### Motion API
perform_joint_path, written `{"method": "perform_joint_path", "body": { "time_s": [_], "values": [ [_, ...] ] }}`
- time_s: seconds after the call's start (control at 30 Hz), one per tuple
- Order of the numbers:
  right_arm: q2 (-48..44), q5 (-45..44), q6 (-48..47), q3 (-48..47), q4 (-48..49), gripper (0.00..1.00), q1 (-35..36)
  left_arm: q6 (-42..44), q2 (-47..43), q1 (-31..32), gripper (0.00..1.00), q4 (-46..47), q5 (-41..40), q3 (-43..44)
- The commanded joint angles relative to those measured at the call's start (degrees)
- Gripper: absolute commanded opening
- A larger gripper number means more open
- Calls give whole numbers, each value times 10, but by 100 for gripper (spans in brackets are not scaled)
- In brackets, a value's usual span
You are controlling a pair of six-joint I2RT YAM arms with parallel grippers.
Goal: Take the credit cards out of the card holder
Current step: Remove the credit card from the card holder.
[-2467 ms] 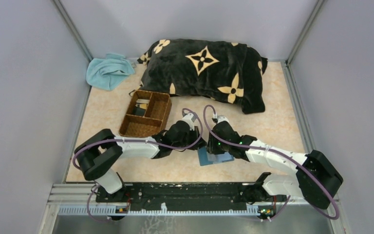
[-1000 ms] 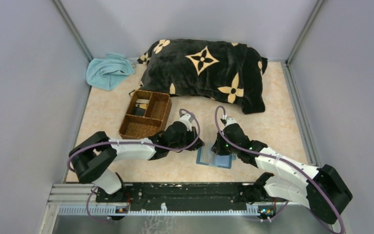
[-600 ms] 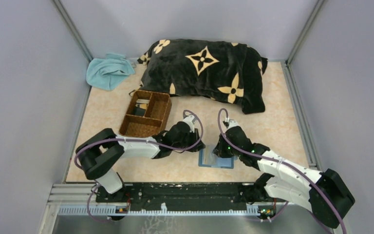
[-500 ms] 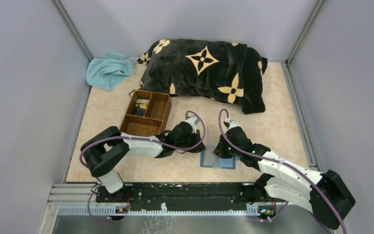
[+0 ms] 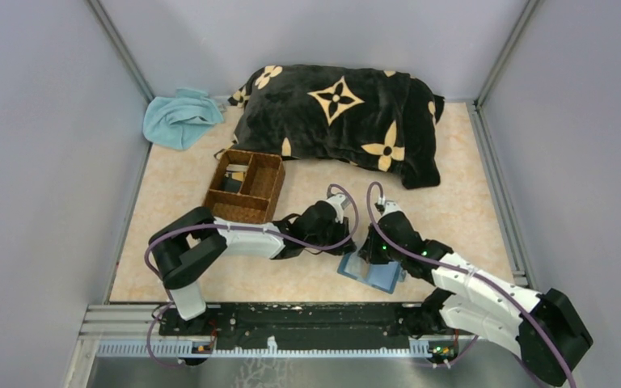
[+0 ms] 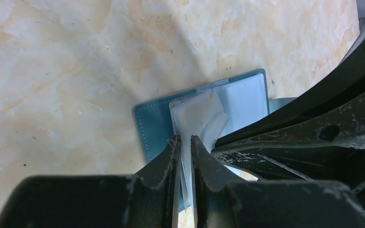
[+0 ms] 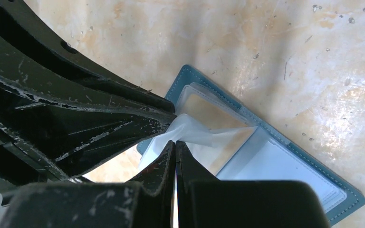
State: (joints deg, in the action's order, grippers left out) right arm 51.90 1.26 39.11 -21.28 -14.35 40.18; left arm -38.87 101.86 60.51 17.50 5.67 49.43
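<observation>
The card holder lies open on the table near the front: teal outside, pale blue inside, with clear sleeves. It also shows in the left wrist view and the right wrist view. My left gripper is shut on a clear sleeve at the holder's left edge. My right gripper is shut on the crumpled sleeve right beside it. A beige card shows through the sleeves.
A brown woven tray stands to the left, with a dark flat thing in one compartment. A black pillow with tan flowers and a light blue cloth lie at the back. Grey walls close in both sides.
My left gripper has moved right, close to the right gripper. The card holder has turned and shifted a little to the right and nearer the front edge, with both grippers on its sleeves.
</observation>
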Motion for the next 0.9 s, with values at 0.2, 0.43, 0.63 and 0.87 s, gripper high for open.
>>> {"method": "perform_joint_path", "body": {
  "time_s": [0.2,0.43,0.63,0.87],
  "values": [
    [-53,-10,-3,-8,-9,0,-15,6,6,12,18,-1,21,15],
    [-57,-8,-13,-17,-11,0,-18,-9,-20,-3,21,-5,0,-15],
    [-24,4,-22,-41,7,0,-19,-10,-53,-15,22,-11,-8,-36],
    [0,17,-26,-60,24,0,-19,-12,-79,-23,22,-19,-16,-54]
  ]
}}
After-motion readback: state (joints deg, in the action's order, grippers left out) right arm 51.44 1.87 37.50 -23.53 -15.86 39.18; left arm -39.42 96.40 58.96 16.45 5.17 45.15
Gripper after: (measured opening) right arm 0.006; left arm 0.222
